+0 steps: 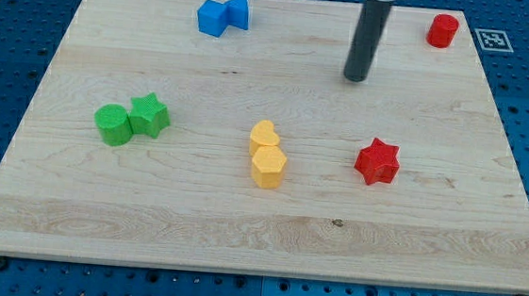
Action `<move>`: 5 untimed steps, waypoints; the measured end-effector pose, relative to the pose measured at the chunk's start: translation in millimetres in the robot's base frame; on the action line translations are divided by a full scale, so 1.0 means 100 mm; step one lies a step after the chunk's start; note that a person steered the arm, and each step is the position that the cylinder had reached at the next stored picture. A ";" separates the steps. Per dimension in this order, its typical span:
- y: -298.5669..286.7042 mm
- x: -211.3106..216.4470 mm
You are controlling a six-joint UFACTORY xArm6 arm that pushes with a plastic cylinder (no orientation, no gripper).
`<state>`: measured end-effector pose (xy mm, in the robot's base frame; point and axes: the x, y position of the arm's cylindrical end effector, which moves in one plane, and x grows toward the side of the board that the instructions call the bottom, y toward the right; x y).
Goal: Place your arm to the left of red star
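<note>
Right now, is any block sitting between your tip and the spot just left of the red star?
Nothing visible does. My tip is toward the view's top from the red star, with bare board between. The yellow blocks lie farther to the view's left, off that path.

Two red blocks [377,162], two blue [223,14], two green [131,120], two yellow [267,155].

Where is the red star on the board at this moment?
The red star lies right of the board's centre, to the right of the two yellow blocks, with my tip above it toward the view's top.
</note>
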<state>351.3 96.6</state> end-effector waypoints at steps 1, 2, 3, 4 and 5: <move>-0.29 0.10; -0.34 0.45; -0.34 0.86; -0.34 1.19; -0.34 1.54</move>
